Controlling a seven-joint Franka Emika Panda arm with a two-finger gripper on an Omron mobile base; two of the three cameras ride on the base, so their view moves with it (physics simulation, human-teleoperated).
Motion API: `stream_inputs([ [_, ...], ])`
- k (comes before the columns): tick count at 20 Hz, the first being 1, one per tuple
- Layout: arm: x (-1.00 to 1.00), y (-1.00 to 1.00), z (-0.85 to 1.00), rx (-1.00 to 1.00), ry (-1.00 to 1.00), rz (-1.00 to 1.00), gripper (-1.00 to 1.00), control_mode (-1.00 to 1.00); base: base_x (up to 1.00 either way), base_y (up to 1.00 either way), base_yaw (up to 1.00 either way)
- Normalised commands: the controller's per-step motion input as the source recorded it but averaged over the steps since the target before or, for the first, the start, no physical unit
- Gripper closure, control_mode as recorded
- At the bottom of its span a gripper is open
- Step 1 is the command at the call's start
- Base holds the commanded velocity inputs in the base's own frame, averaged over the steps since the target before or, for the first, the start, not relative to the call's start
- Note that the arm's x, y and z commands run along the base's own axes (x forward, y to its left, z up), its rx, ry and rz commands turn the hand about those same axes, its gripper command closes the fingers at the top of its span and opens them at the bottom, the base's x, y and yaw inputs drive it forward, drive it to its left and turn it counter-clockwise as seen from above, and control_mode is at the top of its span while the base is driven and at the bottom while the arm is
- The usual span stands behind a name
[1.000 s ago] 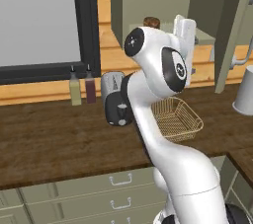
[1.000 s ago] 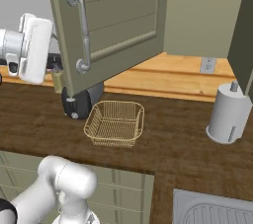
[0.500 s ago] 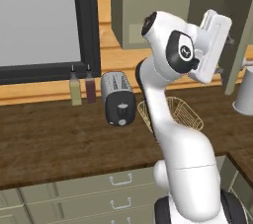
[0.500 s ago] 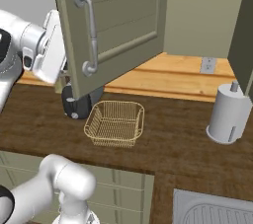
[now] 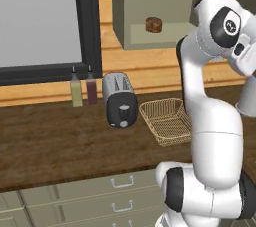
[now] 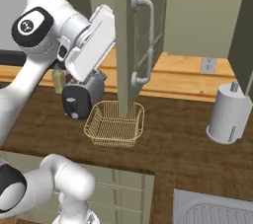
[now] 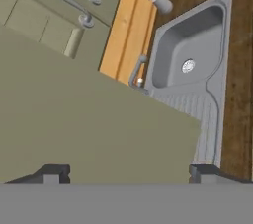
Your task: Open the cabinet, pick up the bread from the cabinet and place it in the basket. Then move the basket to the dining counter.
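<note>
**Cabinet open, bread on shelf**

Kitchen worktop [image 5: 60, 141] of dark wood runs under the olive cabinet [image 5: 150, 6], whose door [image 6: 126, 45] stands swung out edge-on over the basket [image 6: 114, 124]. Sink [image 7: 190, 57] sits further along. Toaster [image 5: 120, 100] stands just beside the basket. Bread [image 5: 153, 24] rests on the cabinet shelf. Gripper [image 7: 128, 171] is up by the door, fingers spread wide, gripping nothing.

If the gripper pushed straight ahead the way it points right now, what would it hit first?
Most likely the olive-green cabinet panel: in the hand view it lies directly ahead of the open gripper. The sink shows beyond the panel's edge, off to one side. How near the panel is I cannot tell.
</note>
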Motion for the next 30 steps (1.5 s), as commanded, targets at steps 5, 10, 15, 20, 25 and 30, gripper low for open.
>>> stream_inputs([
  [5,0.09,-0.64,-0.09,0.14,-0.23,-0.23,-1.0,-1.0,0.0,0.0,0.0],
  [10,0.06,0.76,-0.21,0.07,-0.42,-0.02,-1.0,-1.0,0.0,0.0,0.0],
  [15,0.03,1.0,-0.22,0.01,-0.4,0.03,-1.0,-1.0,0.0,0.0,0.0],
  [20,0.01,0.95,-0.02,0.0,-0.25,0.3,-1.0,-1.0,0.0,0.0,0.0],
  [25,0.0,0.5,0.0,0.0,-0.02,0.56,-1.0,-1.0,0.0,0.0,0.0],
  [30,0.0,0.15,0.0,-0.05,0.02,0.71,-1.0,-1.0,0.0,0.0,0.0],
])
